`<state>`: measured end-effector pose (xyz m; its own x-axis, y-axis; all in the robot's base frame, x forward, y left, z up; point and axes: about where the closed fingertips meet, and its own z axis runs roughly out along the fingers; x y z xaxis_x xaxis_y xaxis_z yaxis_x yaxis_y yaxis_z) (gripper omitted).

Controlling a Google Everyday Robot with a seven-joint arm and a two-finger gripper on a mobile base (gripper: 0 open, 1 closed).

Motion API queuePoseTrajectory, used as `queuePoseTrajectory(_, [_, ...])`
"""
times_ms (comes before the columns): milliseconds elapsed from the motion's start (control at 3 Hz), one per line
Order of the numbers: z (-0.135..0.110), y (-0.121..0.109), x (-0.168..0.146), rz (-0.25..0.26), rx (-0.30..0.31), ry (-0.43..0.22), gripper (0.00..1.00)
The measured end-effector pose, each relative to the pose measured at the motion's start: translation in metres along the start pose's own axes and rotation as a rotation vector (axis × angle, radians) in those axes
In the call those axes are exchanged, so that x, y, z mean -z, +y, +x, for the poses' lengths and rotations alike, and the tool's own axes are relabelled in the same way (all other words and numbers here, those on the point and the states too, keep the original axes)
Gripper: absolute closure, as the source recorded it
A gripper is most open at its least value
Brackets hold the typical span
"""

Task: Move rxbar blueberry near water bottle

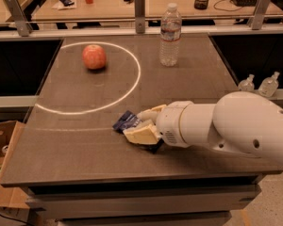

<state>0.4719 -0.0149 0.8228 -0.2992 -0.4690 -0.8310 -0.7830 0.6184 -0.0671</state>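
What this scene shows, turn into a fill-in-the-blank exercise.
1. The gripper is at the rxbar blueberry, near the ____ edge of the table.
2. The apple lies ____ the white circle.
3. The water bottle stands upright with a ____ cap.
Missing: front; inside; white.

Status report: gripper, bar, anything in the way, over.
Gripper low at table front, at the bar. Bar far from bottle at the back edge. Apple off the line between them.
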Motion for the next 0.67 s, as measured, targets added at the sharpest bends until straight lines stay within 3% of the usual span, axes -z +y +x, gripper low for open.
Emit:
queuePoseTrajectory(333, [0.0,0.0,0.0,0.0,0.0,0.0,1.0])
queuePoseTrajectory(667, [-0.029,-0.042,0.038,0.16,0.092,-0.033,1.0])
